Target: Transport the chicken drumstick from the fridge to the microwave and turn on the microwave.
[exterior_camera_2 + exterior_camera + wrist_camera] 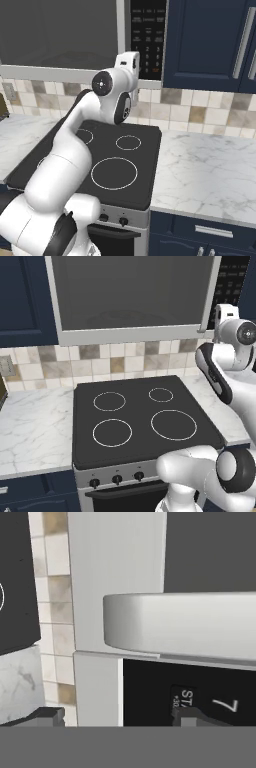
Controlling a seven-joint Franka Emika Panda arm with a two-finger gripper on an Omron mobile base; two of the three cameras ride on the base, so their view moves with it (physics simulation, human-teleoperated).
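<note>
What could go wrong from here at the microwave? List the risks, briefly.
1. The claw hangs open against the microwave, straddling its lower edge. One fingertip sits over the button panel near the lettered keys, so it may press the wrong one.
2. The door handle juts out close to the fingertips. A small slip could catch it and tug the door.

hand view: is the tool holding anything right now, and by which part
Nothing is held. The tool has its two tips apart with nothing between them, close in front of the microwave, beside its door handle and button panel.
</note>
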